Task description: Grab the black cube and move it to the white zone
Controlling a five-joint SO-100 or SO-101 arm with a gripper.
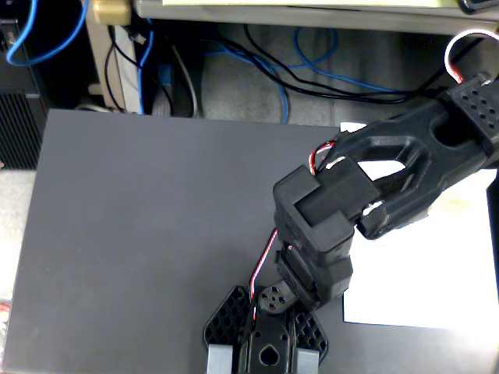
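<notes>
1 fixed view shows the scene from above. The black arm (405, 167) rises from its base at the bottom edge and reaches over the dark grey tabletop past the right edge, where the end effector (265, 354) is out of view. The white zone (437, 280), a sheet of paper, lies on the tabletop at the right, partly under the arm. The black cube cannot be picked out anywhere in this view; it may sit under the arm or inside the end effector, but black parts against black and the frame edge leave this unresolved.

Judged step: grasp or lift past the right edge. To do it well, confirm a firm hold before raising, then lift clear of the tabletop and swing to the paper without dragging.

The frame edge crops out the end effector, so whether the fingers stand apart or together, and what they touch, cannot be told.
</notes>
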